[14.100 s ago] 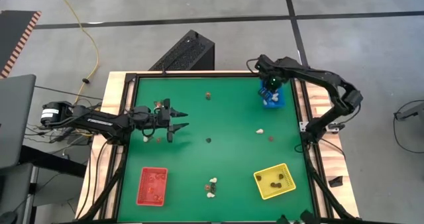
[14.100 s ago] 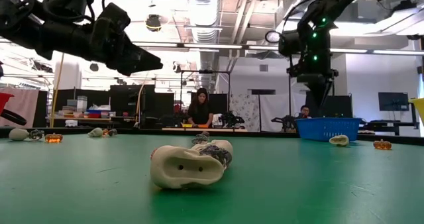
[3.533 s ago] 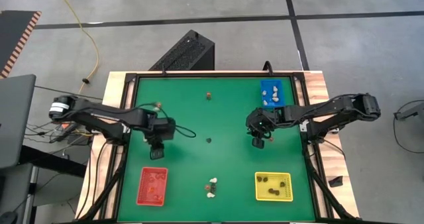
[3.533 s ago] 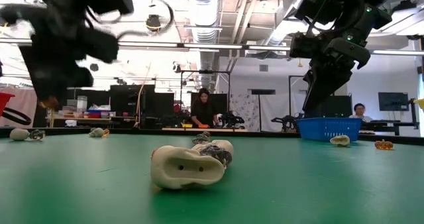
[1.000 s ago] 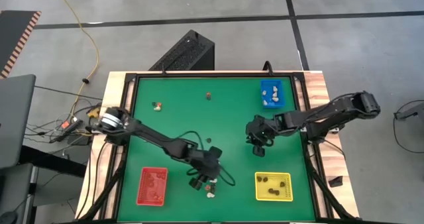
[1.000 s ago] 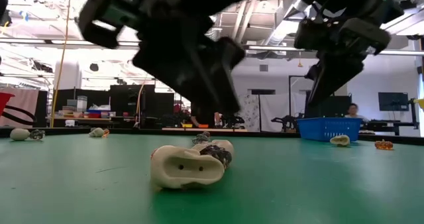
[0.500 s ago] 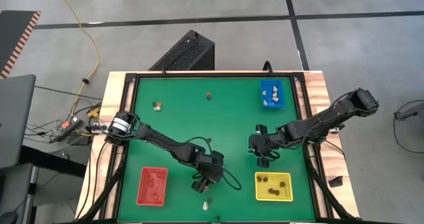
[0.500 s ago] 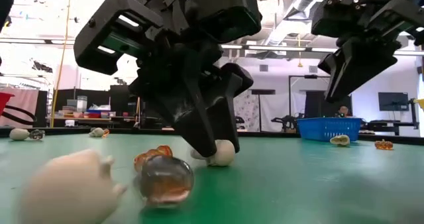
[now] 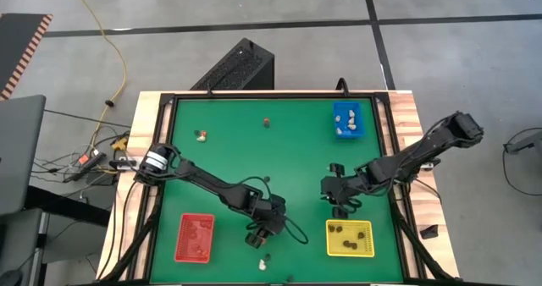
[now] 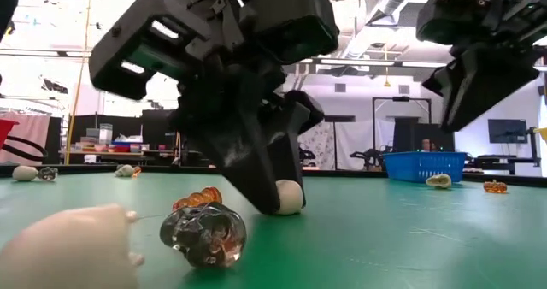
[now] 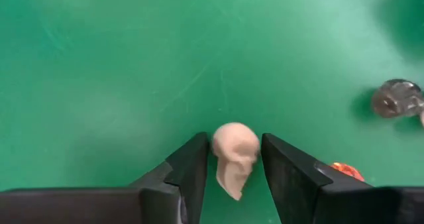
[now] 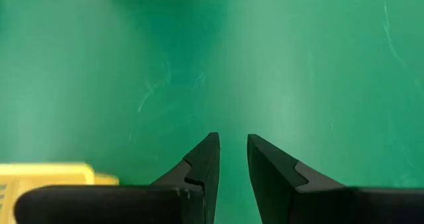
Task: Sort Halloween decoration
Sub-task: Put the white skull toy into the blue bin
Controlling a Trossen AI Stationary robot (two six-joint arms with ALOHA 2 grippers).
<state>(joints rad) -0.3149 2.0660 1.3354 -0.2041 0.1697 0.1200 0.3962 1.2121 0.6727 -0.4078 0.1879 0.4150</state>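
Observation:
My left gripper (image 9: 257, 233) stands fingers-down near the table's near edge, between the red tray (image 9: 195, 237) and the yellow tray (image 9: 349, 237). It is shut on a whitish skull trinket (image 11: 235, 156). A dark glassy trinket (image 10: 203, 231) and an orange one (image 10: 198, 199) lie beside it. A larger cream piece (image 10: 68, 248) lies nearer the near edge. My right gripper (image 9: 339, 204) hovers off the table just beyond the yellow tray's far edge. Its fingers (image 12: 205, 159) stand a narrow gap apart, with nothing showing between them. My left gripper pinches the whitish skull trinket by its two sides (image 11: 215, 159), between the two fingers. The fingers come from above, pointing down. The skull (image 10: 289, 197) sits at the fingertips and rests on the green table.
The blue tray (image 9: 347, 119) with pale pieces sits near the far right corner. Loose trinkets lie far left (image 9: 201, 135), at the far middle (image 9: 266, 122) and by the near edge (image 9: 262, 264). The yellow tray holds dark pieces, the red tray reddish ones.
My left gripper has come down on the cluster near the near edge and closed around the skull. The cluster has scattered: the large cream piece has slid toward the near edge, and the dark glassy and orange trinkets now lie in the open. My right gripper has moved toward the yellow tray.

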